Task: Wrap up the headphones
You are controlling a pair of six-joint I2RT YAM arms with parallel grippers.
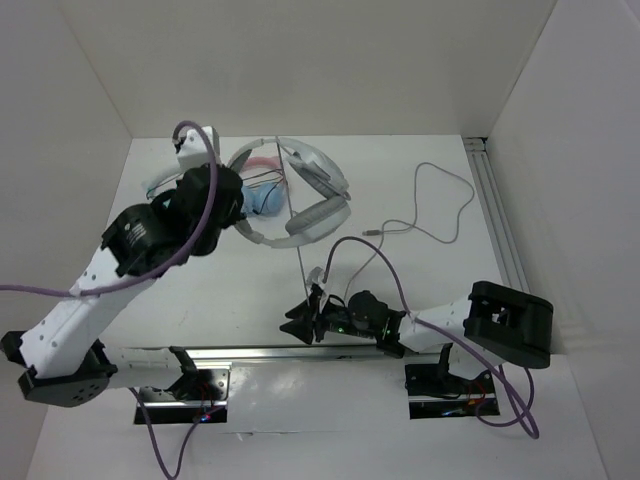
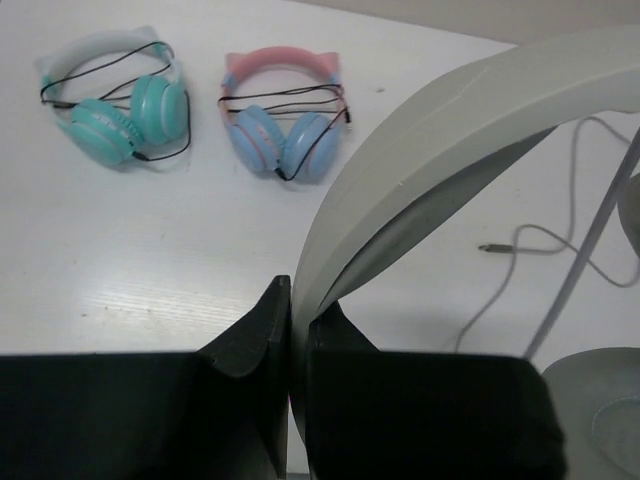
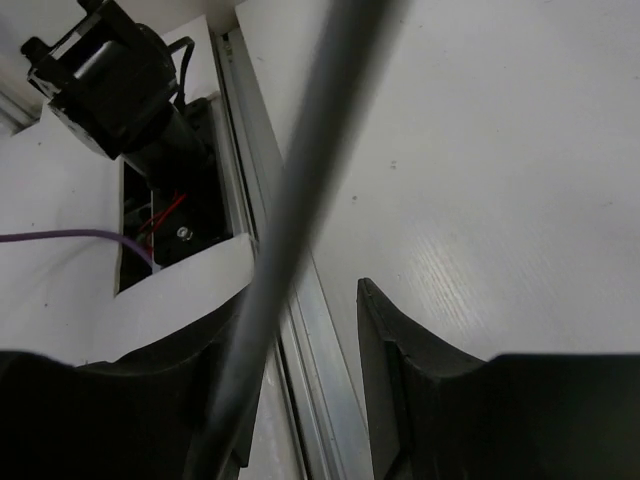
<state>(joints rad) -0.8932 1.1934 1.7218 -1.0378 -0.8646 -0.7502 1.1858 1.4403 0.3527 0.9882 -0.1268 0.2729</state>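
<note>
Low in the overhead frame, your right gripper [image 3: 305,310] sits at the near edge of the counter [image 2: 150,250], jaws apart, the thin grey cable [image 1: 300,262] running up between them. At upper centre are the headphones [image 1: 318,215], their wide headband pinched tight in the jaws of your left gripper [image 2: 298,312]. More cable loops across the counter at right. Beyond, upper left in the left wrist view, lie a teal pair [image 2: 115,100] and a pink-banded blue pair [image 2: 285,125], dark cords strung across each.
</note>
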